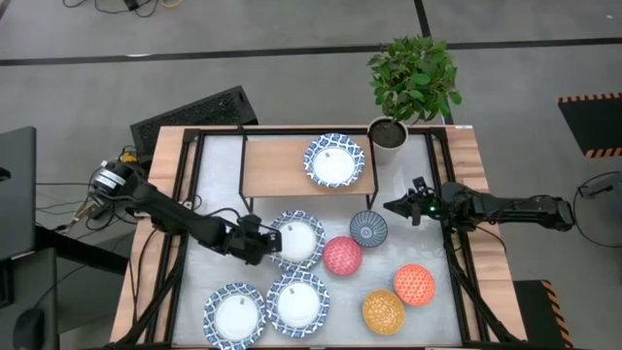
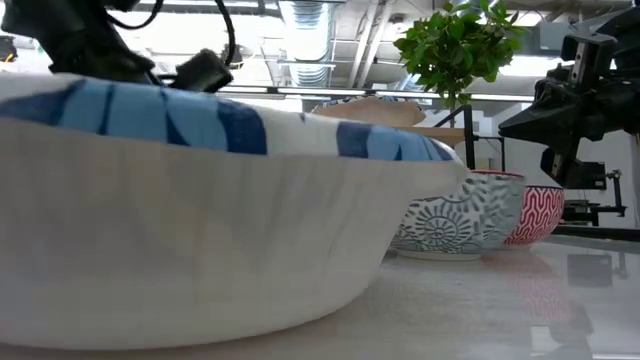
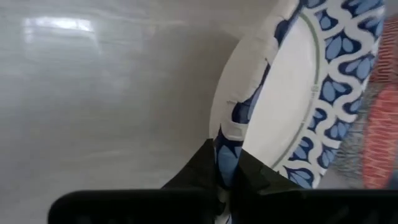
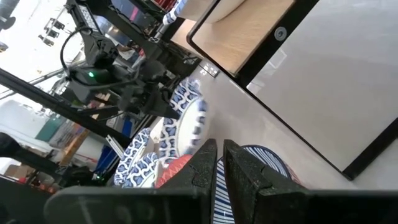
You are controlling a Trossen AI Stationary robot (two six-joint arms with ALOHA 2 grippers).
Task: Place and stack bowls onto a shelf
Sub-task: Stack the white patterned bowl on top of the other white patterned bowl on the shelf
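The left gripper point(image 1: 264, 242) had its two dark fingers point(image 3: 208, 163) clamped on the rim of a wide shallow blue-and-white patterned bowl with a white centre point(image 1: 297, 239), which sat near the middle of the white tabletop point(image 1: 214, 185), just in front of the low light-wood shelf with thin black legs point(image 1: 277, 165). One more blue-and-white bowl point(image 1: 334, 160) was already sitting on the shelf's right end. Two others point(image 1: 234, 315) point(image 1: 297, 302) lay side by side at the front of the table.

The right gripper point(image 1: 394, 207) hung just beside the small grey-blue patterned bowl point(image 1: 368, 228), fingers nearly together with only a thin gap, holding nothing. Pink-red bowl point(image 1: 342, 256) sat between the grey-blue one and the gripped bowl, touching or almost touching both. The orange-red bowl point(image 1: 414, 284) and yellow-orange bowl point(image 1: 383, 311) were at the front right. A potted green plant point(image 1: 413, 83) stood by the shelf's far right corner.
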